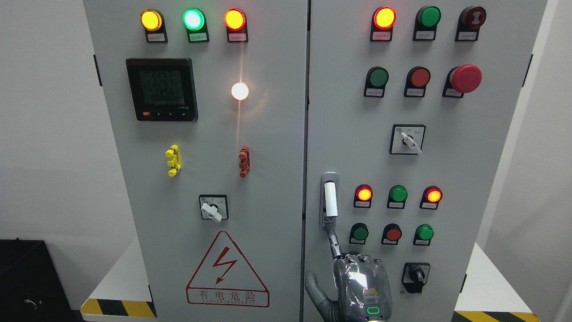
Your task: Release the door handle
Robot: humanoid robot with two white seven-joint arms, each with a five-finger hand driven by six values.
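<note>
Head view: door handle sits just right of cabinet centre seam, upright. Rigid metal w/ white grip, prob. slick. Right hand below it, one finger touching handle's lower end, not clasping; thumb spread.

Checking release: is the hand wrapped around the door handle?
No, the right hand only pokes one finger at the door handle.

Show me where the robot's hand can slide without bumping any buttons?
Bare metal lies above the door handle, left of the white selector switch, and on the left door beside the warning sign. It is crowded right of the handle, where lamps and buttons cluster.
</note>
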